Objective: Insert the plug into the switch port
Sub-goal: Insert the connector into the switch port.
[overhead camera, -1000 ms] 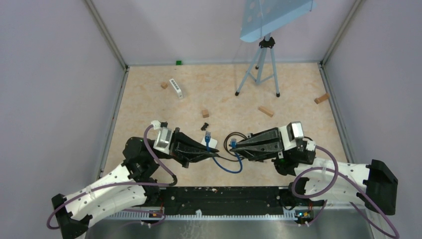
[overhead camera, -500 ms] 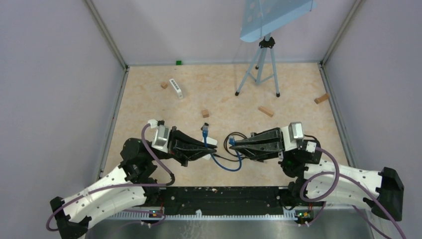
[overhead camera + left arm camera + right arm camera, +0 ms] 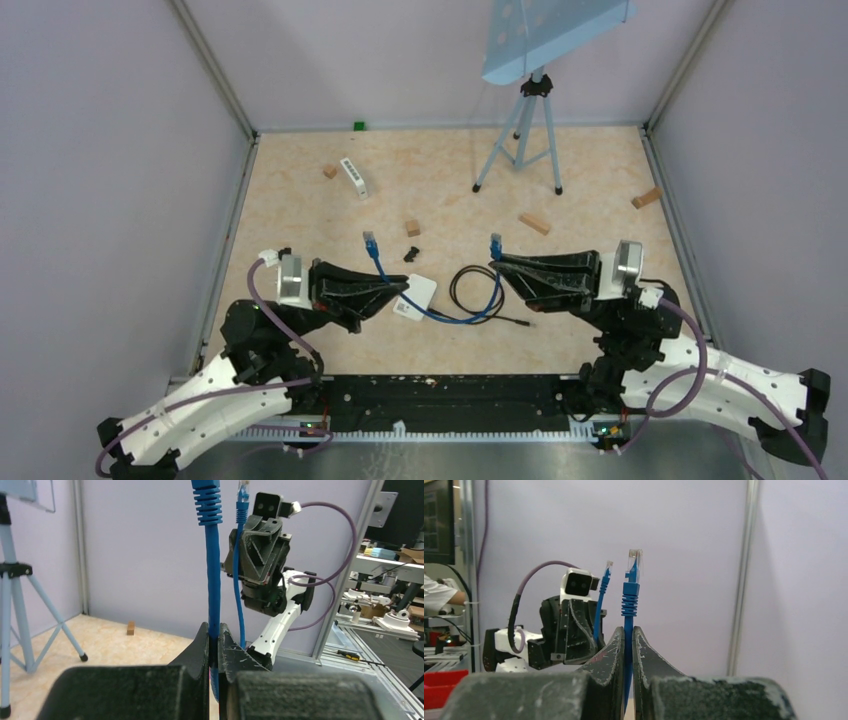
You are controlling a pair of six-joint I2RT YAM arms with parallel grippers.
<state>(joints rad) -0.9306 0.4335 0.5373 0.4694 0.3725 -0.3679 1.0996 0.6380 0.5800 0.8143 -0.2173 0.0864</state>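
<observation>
Above table [image 3: 300,210] centre, left gripper [image 3: 396,288] clamped on blue Ethernet cable [image 3: 455,320] below one plug [image 3: 370,240]. Right gripper [image 3: 498,264] pinches opposite end under second plug [image 3: 495,240]. White box [image 3: 418,298] on table beside left gripper tip.

Blue round network cable [image 3: 440,315], clear plug tips. White flat square plastic box [image 3: 415,296]. Right of the box, a thin black wire loop [image 3: 465,285]. Beyond the box, a white slim bar [image 3: 353,177] with a dark dotted row and a tan wooden block [image 3: 534,223]. Beige mottled worktop [image 3: 300,215]. Left tool [image 3: 400,288] and right tool [image 3: 497,262] both black.
</observation>
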